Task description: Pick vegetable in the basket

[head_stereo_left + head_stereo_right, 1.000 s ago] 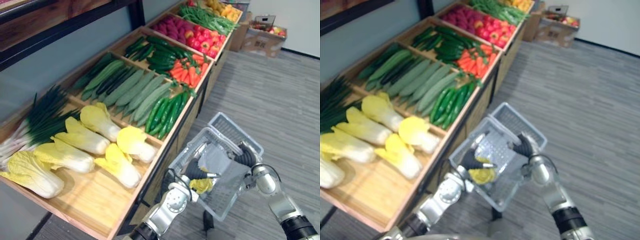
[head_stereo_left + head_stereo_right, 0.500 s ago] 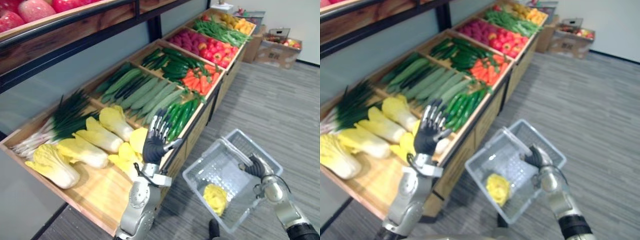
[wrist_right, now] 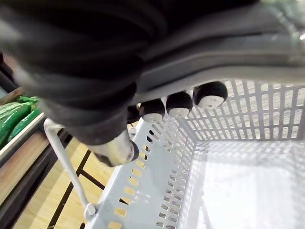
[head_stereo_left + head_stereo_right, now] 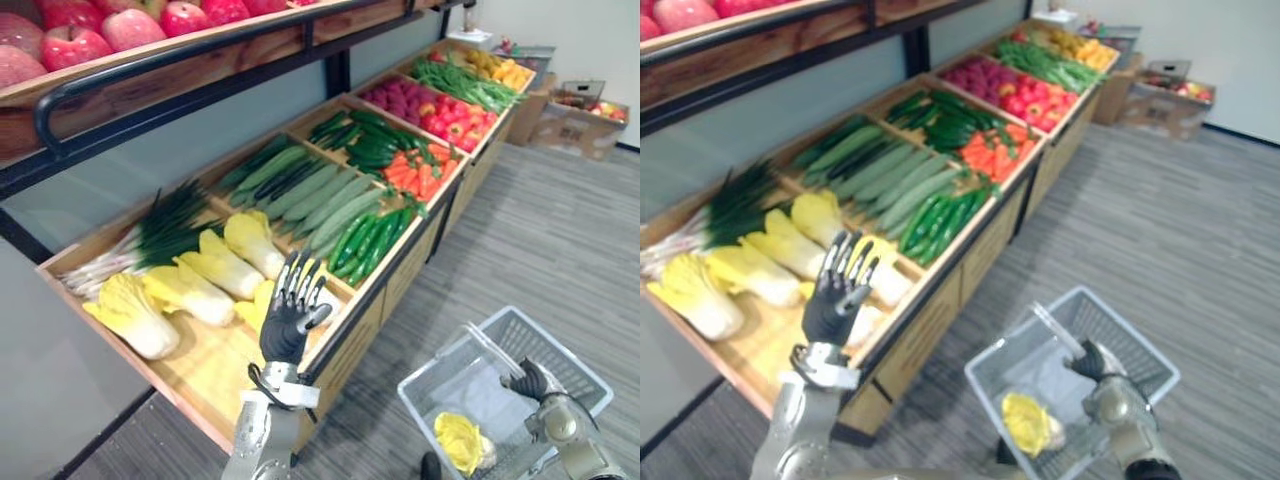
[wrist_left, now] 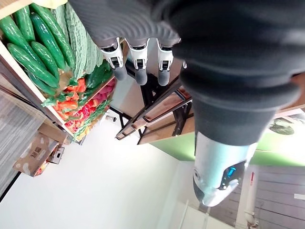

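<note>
A white mesh basket point(image 4: 1132, 349) hangs at the lower right, in front of the wooden produce stand. My right hand point(image 4: 536, 382) is shut on the basket's handle point(image 3: 64, 157), fingers curled over it. One yellow-leaved cabbage point(image 4: 458, 441) lies on the basket's floor. My left hand point(image 4: 288, 320) is raised, open and holding nothing, with straight fingers point(image 5: 138, 67), at the stand's front edge. Just behind it lie more yellow cabbages point(image 4: 180, 290) in the nearest bin.
Along the stand, bins hold scallions point(image 4: 150, 235), long pale gourds point(image 4: 320, 195), green cucumbers point(image 4: 370, 235), carrots point(image 4: 415, 175) and red peppers point(image 4: 450, 120). Apples point(image 4: 80, 40) sit on a shelf above. A cardboard box point(image 4: 585, 125) stands on the grey floor far right.
My left hand let go of the yellow cabbage in the basket, then rose open to the cabbage bin. The camera has tilted up, shifting the whole scene.
</note>
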